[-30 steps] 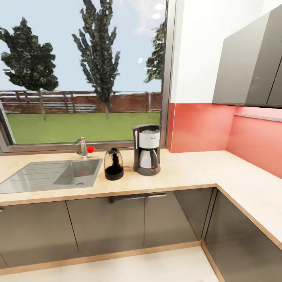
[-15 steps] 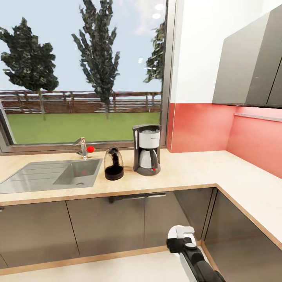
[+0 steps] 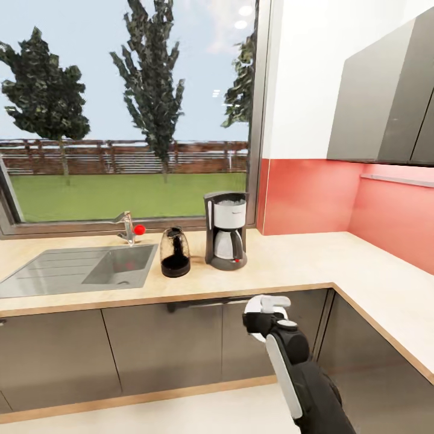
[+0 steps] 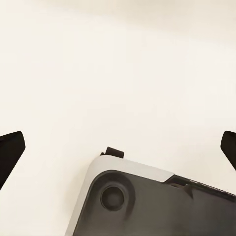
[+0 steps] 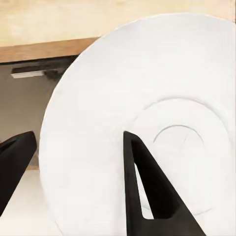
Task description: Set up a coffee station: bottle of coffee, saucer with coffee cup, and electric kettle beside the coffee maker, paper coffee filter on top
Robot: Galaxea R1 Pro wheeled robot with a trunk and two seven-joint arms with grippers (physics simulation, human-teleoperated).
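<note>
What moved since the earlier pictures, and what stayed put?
The right arm rose into the head view from below, bringing its right pincer up toward the kitchen countertop edge, shut on the saucer. The coffee maker, electric kettle and sink stayed as they were.

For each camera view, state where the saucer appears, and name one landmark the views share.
Head view: the saucer sits low and right of centre, in the right gripper, before the cabinet fronts.
Right wrist view: the saucer stands on edge, a finger across it.
Shared landmark: the kitchen countertop edge.
</note>
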